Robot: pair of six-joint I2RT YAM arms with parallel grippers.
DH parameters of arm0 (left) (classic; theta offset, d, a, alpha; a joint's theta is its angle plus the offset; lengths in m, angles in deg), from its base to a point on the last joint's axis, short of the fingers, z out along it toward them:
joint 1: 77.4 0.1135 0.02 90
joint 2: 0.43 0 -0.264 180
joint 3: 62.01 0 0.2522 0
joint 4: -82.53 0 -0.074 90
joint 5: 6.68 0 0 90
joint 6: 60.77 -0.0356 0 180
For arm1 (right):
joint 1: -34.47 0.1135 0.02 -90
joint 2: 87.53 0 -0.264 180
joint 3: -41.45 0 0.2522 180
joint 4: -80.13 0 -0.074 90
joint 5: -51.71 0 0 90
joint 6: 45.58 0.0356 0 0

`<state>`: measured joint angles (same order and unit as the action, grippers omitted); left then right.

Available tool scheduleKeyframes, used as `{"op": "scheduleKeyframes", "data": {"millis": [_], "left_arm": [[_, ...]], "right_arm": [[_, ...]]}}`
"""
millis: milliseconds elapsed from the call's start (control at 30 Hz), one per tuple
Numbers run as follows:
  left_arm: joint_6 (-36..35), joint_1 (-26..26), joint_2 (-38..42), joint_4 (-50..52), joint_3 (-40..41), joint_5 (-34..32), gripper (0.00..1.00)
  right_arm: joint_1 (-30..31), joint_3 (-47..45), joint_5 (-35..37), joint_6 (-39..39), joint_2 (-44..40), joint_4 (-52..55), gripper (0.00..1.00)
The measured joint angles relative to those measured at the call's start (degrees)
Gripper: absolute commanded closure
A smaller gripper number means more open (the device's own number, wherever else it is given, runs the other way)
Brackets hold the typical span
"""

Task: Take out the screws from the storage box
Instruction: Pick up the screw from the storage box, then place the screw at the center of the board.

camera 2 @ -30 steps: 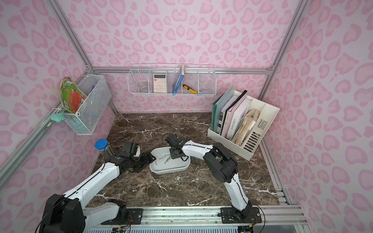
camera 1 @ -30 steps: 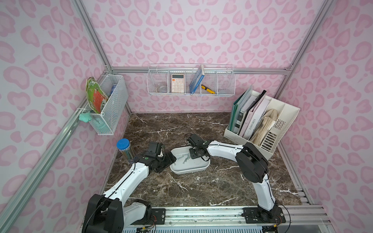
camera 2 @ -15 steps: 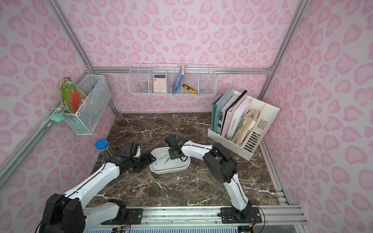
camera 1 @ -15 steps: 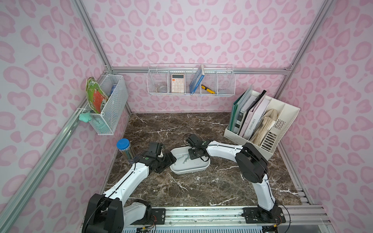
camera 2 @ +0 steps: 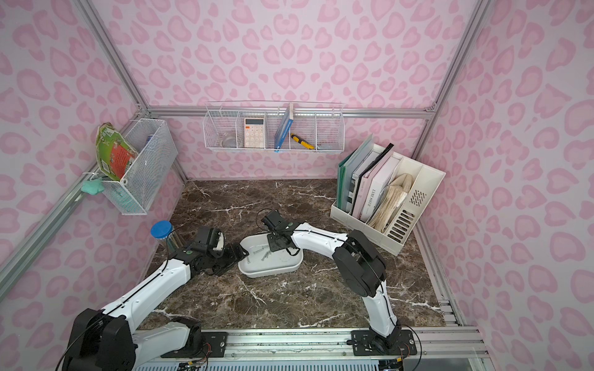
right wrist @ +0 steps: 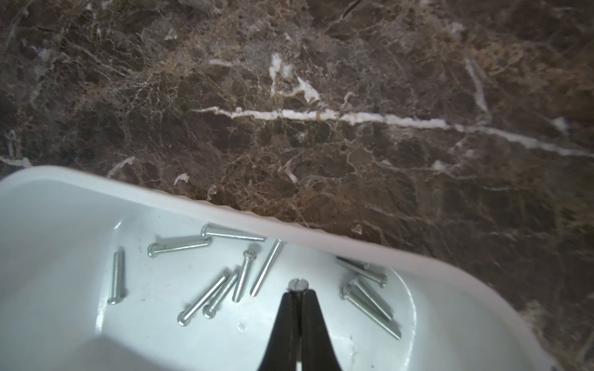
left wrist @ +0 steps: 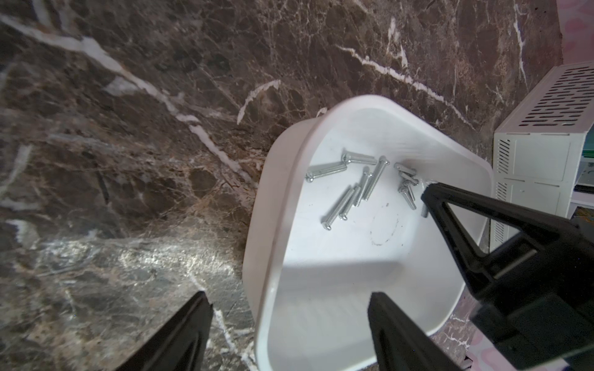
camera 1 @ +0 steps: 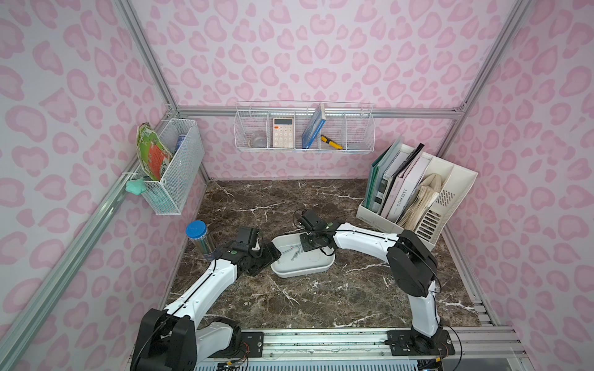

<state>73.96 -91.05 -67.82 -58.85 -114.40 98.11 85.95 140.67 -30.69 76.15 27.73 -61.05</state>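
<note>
Right gripper (right wrist: 299, 291) has closed (screw (right wrist: 298, 284) pinched).

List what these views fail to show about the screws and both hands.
One screw: shaft hidden inside the shut right hand, right wrist view.
Screws: too small to count in both top views; the right hand covers some in the left wrist view.
Left hand: contact with the storage box wall unclear, left wrist view.

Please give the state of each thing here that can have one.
storage box: lidless, screws inside.
loose screws: lying flat in the storage box.
pinched screw: clamped just below its head.
right gripper: shut on the pinched screw.
left gripper: open, astride the storage box wall.
blue-capped jar: capped, upright.
</note>
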Motion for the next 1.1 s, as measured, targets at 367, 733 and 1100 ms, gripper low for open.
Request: {"op": "scheduleKeyframes", "data": {"millis": [367, 733, 1100], "left_arm": [[-1.0, 0.0, 0.0, 1.9, -0.9, -0.8, 0.18], [-1.2, 0.0, -0.2, 2.4, -1.3, -1.5, 0.18], [-1.4, 0.0, 0.4, 2.5, -1.5, -2.2, 0.18]], "right_arm": [[-5.9, -13.5, 2.6, 0.4, -15.3, -1.3, 1.00], [-13.1, -24.5, 4.7, 0.7, -19.3, -3.2, 1.00], [-14.2, -29.0, 2.6, 1.2, -14.6, -8.4, 0.87]]}}
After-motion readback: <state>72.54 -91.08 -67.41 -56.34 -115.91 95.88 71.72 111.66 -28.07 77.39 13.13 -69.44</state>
